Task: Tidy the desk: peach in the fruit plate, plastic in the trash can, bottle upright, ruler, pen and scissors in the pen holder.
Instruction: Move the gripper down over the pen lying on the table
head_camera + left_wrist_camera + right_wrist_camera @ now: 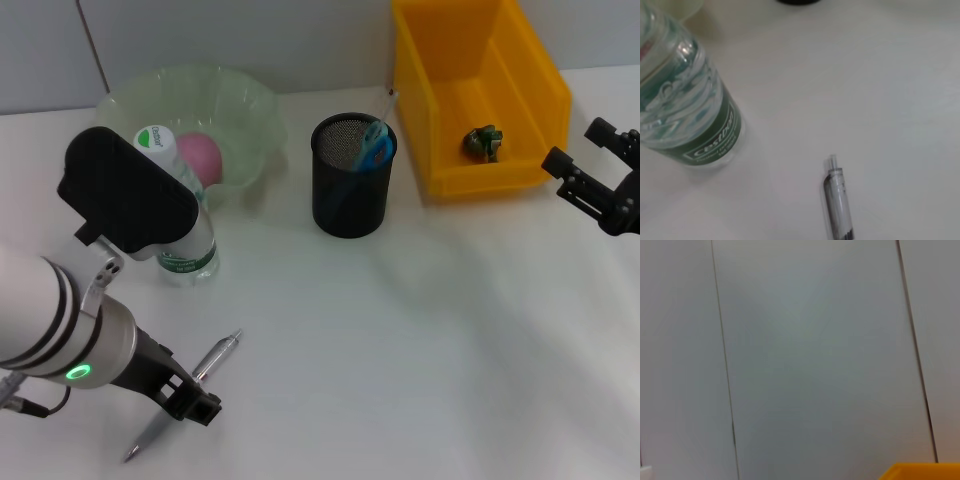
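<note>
Left gripper [190, 398] low at near-left of table [400, 340], fingers straddling pen [200, 375], just in front-left of bottle; jaws apart w/ pen between them, contact not clear. Pen lying flat, silver-grey, far end pointing toward pen holder; in left wrist view pen [837, 200] seen apart from bottle base [690, 110]. Bottle [180, 215] upright, clear w/ green label & white cap, partly hidden by arm's black housing. Directly behind bottle, touching or nearly so: pale green fruit plate [250, 110], pink peach [200, 155] inside. Right of bottle, well apart: black mesh pen holder [345, 195], upright, blue-handled scissors [375, 148] sticking out of top, plus thin clear ruler [385, 105] leaning at rim. Further right & behind: yellow trash can [520, 110], open top, crumpled greenish plastic [484, 142] on its floor. Far right of bottle, beside trash can: right gripper [595, 165], raised off table, black fingers spread, holding nothing. Right wrist view: only grey wall panels [805, 350] & yellow bin corner.
</note>
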`<action>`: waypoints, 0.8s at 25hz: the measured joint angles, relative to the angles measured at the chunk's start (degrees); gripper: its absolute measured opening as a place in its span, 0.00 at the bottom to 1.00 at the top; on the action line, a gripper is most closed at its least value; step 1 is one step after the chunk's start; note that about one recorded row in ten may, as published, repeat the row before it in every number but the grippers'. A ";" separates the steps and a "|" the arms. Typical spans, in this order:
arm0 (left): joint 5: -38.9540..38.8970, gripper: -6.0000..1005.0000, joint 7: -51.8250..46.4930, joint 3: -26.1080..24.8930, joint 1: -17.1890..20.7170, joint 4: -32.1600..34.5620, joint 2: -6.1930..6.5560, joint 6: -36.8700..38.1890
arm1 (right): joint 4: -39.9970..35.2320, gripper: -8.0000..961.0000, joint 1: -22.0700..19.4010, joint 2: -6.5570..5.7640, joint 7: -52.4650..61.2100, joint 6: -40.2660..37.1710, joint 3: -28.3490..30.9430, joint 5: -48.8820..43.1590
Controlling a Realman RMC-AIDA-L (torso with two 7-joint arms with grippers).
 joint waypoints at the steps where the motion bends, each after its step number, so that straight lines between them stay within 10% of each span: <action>1: -0.01 0.76 -0.01 -0.01 -0.81 -1.55 0.00 -0.37 | 0.00 0.79 0.11 0.05 0.02 0.06 0.00 0.00; 20: 0.40 0.72 0.01 0.58 -5.26 -9.24 0.00 -0.26 | 0.71 0.79 1.15 0.80 0.15 1.28 0.32 0.45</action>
